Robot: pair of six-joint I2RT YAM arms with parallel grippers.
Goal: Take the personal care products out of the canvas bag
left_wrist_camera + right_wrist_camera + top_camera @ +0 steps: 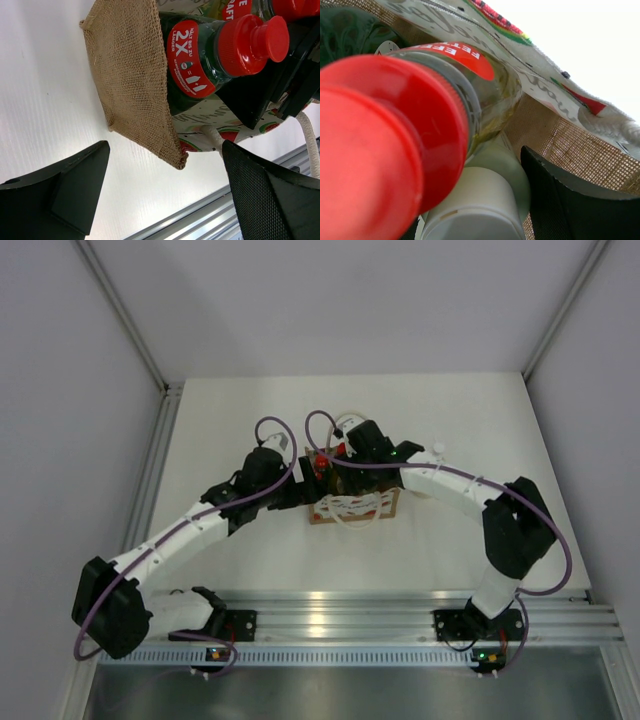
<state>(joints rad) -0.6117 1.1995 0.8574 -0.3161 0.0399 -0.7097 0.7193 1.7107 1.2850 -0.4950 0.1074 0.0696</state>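
Note:
The canvas bag stands mid-table, tan burlap with a white patterned panel. Inside are the dark green bottle with red cap, the yellow bottle with red cap and the pale green bottle with white cap. My right gripper is down in the bag's mouth. Its jaws straddle the pale green bottle, and the one visible finger presses its side. My left gripper is open and empty just below the bag's burlap corner. I cannot pick out the cream pump bottle.
The aluminium rail runs along the near table edge, well away from the left gripper. The bag's cream rope handle hangs at its front. A small white object lies by the right forearm. White walls close in on both sides.

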